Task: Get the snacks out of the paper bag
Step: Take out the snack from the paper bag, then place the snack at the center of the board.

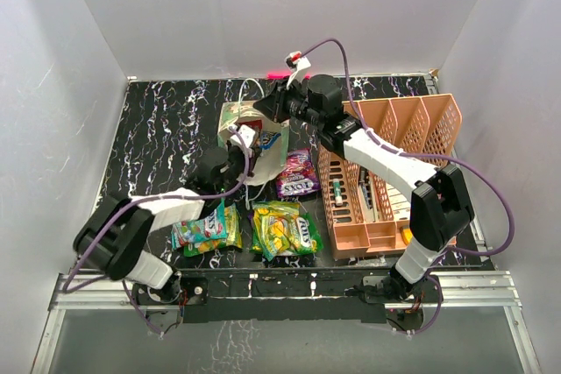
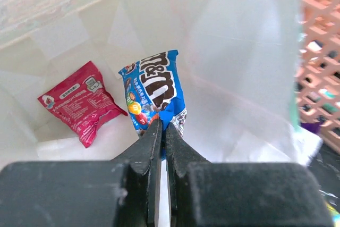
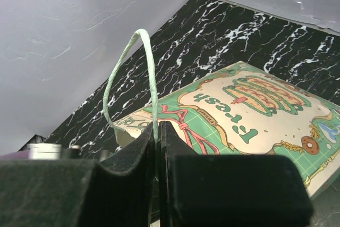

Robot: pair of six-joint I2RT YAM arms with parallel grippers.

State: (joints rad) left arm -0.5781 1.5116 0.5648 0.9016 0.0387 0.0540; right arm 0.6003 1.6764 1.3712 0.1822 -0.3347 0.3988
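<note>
paper bag (image 2: 239,51) interior: left gripper (image 2: 162,126) pinched shut on blue packet (image 2: 154,89), red packet (image 2: 79,102) nearby; right gripper (image 3: 158,131) clamped on cord handle (image 3: 139,38).

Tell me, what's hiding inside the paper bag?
Two snacks show inside the paper bag: a blue M&M's packet, pinched by the left gripper, and a red packet lying on the bag's floor. The gripper's body blocks the near part, so anything there is hidden.
</note>
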